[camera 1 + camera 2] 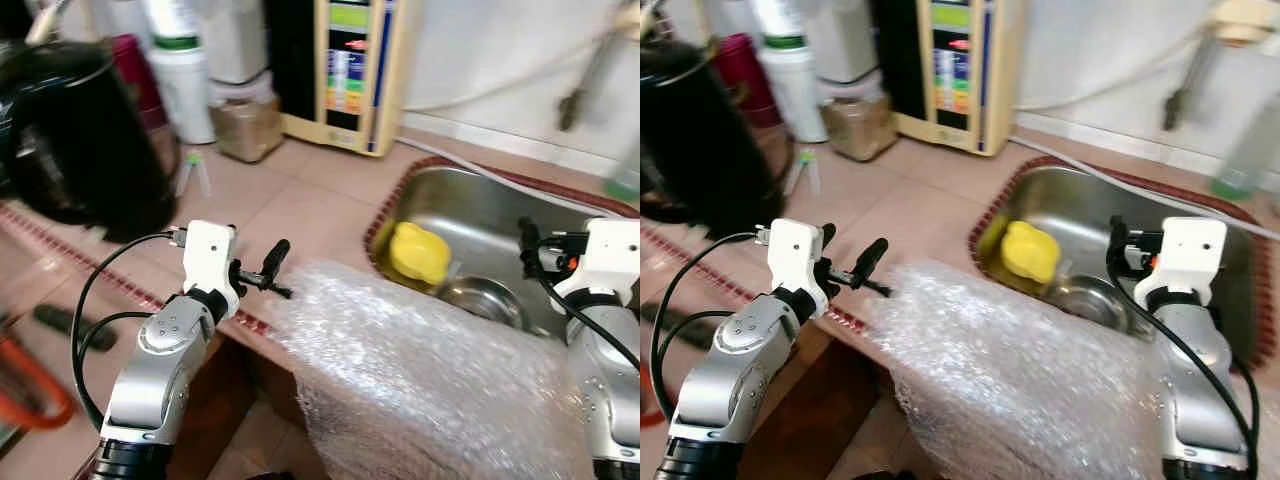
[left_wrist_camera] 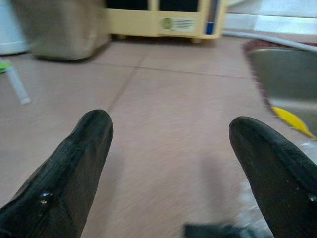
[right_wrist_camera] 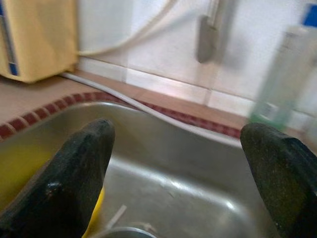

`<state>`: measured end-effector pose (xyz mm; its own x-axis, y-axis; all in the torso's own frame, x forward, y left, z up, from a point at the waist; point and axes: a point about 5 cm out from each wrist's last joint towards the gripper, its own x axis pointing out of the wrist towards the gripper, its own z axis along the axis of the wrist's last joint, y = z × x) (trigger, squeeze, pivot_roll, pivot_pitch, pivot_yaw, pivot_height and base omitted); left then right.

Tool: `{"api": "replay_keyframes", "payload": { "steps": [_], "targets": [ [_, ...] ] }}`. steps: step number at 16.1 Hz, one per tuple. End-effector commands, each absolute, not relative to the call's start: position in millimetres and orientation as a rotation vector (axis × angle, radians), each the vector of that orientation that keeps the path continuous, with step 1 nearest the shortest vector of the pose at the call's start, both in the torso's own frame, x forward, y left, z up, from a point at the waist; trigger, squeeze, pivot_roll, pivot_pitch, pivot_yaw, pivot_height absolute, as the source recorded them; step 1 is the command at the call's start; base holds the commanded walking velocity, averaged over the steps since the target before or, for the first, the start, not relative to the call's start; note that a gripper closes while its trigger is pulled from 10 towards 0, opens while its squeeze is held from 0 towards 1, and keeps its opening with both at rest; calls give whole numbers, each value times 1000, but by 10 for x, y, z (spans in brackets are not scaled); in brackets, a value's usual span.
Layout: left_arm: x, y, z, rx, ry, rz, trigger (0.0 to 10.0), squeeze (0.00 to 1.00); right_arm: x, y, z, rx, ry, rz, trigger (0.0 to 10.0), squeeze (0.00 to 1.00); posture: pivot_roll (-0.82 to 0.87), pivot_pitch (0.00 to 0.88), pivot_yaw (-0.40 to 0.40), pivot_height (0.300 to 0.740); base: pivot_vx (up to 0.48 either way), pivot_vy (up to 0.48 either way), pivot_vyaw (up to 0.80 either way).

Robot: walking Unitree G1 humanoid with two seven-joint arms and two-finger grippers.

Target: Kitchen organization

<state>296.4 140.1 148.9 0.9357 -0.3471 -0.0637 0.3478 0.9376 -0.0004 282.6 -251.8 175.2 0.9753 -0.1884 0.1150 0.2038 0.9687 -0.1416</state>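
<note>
Both tools gape empty — left tool beside bubble wrap, right tool over sink.

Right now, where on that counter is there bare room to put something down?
The widest bare patch is the tan tiled counter between the black kettle and the sink, ahead of the open left gripper. The back edge is crowded: a white bottle, a jar, a yellow appliance. Bubble wrap covers the front edge; the sink holds a yellow object.
</note>
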Motion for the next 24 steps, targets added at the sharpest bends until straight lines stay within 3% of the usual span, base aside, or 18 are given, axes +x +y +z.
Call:
{"api": "replay_keyframes", "payload": {
  "steps": [1, 5, 20, 24],
  "targets": [
    [2970, 1370, 1558, 25, 41, -359, 10000, 0, 2808, -2530, 1788, -145, -110, -206, 10000, 0, 3, 59, 27, 740, 0, 0, -756],
    [2996, 1372, 1612, 37, 23, -346, 10000, 0, 2816, -2471, 1781, -117, -113, -196, 10000, 0, 7, 57, 30, 740, 0, 0, -747],
    [3053, 1334, 1711, 51, 19, -310, 10000, 0, 2811, -2392, 1783, -86, -125, -186, 10000, 0, 8, 67, 37, 740, 0, 0, 0],
    [3058, 1330, 1709, 56, 24, -309, 10000, 0, 2810, -2383, 1775, -81, -124, -189, 10000, 0, 9, 68, 40, 740, -269, 0, 0]
  ]
}}
